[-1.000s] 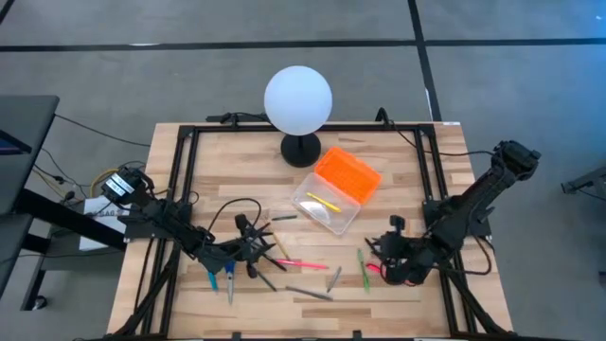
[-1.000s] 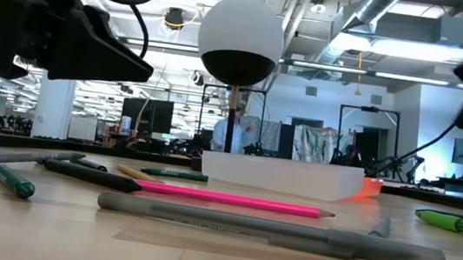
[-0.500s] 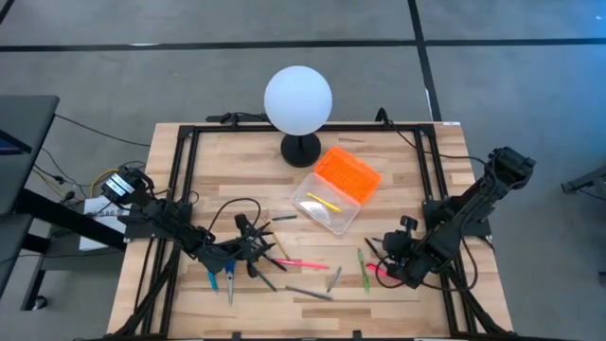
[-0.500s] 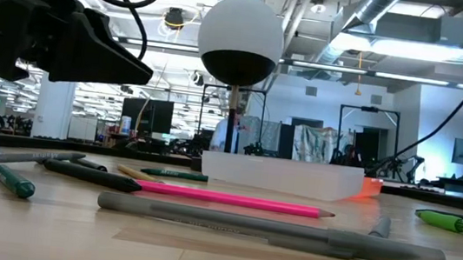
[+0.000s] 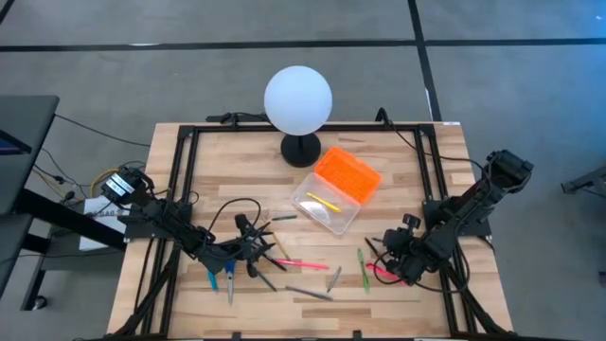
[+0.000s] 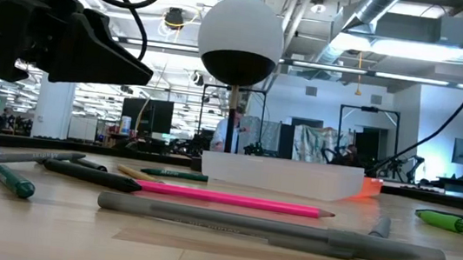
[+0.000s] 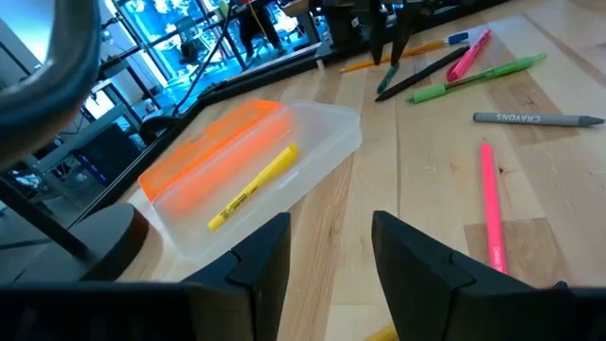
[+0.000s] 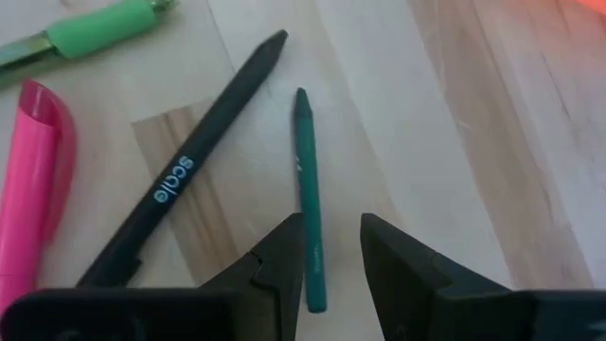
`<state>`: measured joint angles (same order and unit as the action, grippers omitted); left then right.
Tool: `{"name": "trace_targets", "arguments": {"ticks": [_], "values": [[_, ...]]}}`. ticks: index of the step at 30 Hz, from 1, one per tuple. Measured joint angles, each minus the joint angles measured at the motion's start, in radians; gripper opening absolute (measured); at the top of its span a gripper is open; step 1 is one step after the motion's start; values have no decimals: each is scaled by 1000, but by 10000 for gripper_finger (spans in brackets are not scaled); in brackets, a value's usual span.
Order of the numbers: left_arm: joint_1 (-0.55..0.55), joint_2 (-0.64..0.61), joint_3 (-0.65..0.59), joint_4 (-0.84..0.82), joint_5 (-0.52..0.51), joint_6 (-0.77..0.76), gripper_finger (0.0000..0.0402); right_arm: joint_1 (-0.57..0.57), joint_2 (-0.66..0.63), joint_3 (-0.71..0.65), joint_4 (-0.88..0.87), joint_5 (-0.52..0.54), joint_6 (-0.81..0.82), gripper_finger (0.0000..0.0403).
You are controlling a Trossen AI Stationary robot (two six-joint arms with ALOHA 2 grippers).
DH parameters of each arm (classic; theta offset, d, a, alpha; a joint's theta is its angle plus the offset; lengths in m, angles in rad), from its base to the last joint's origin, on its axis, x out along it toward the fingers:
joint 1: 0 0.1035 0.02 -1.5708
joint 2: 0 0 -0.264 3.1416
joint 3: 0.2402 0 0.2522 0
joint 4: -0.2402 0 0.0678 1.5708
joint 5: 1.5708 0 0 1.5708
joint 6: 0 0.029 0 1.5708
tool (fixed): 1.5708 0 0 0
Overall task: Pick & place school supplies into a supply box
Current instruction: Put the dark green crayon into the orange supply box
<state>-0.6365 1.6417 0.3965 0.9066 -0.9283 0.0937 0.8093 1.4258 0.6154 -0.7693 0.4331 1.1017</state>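
The left gripper (image 5: 248, 248) hangs low to the left of the box (image 5: 336, 188), fingers (image 7: 260, 260) apart and empty, over a cluster of pens (image 5: 212, 279) beside blue scissors. A pink pencil (image 5: 305, 264) lies below the box, its long axis across the table. The open box sits diagonally, orange lid (image 5: 347, 173) toward the lamp (image 5: 298, 99), a yellow marker (image 5: 328, 203) inside. To the box's lower right, the right gripper (image 5: 398, 268) hovers with fingers (image 8: 284, 260) apart astride a dark green pencil (image 8: 310, 214) lying lengthwise between them, beside a black pen (image 8: 185, 180)
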Motion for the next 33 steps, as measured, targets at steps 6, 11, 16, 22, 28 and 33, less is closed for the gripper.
{"name": "trace_targets", "arguments": {"ticks": [6,11,16,22,28,33], "values": [[0,0,0,0,0,0,145,0,0,-32,34,10,-9,101],[0,0,0,0,0,0,145,0,-3,-81,119,11,-9,101],[0,0,0,0,1,0,145,-5,-4,-86,127,-3,-2,101],[0,0,0,0,1,0,145,-52,-4,-85,126,-62,-2,94],[0,0,0,0,4,-5,145,-96,-5,-84,132,-114,-42,70],[0,0,0,0,4,-5,145,-107,-5,-84,140,-132,-55,46]]}}
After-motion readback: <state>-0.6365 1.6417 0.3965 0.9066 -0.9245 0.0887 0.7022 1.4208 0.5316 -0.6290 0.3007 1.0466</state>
